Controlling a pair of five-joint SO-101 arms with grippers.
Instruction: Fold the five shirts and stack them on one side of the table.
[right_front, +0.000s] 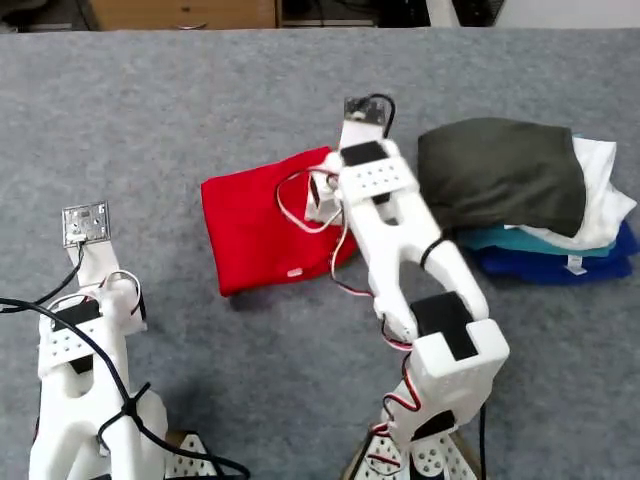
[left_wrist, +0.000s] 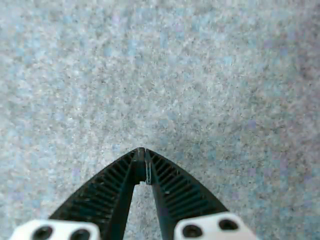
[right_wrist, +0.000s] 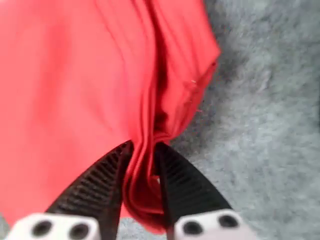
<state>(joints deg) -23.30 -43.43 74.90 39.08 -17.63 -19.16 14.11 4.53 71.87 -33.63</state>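
Note:
A folded red shirt (right_front: 262, 232) lies at the table's middle. My right gripper (right_wrist: 143, 155) is shut on the red shirt's (right_wrist: 75, 90) bunched edge, on the side nearest the stack; in the high view that arm (right_front: 370, 180) covers this edge. At the right of the table is a stack of folded shirts, with a dark olive one (right_front: 500, 172) on top, then white (right_front: 603, 190), teal (right_front: 500, 238) and blue (right_front: 555, 265) beneath. My left gripper (left_wrist: 142, 159) is shut on nothing over bare grey cloth, and its arm (right_front: 85, 300) stands at the front left.
The grey felt table cover (right_front: 180, 100) stretches open at the back and on the left. A wooden cabinet (right_front: 180, 12) stands beyond the table's far edge. Cables trail from both arm bases at the front.

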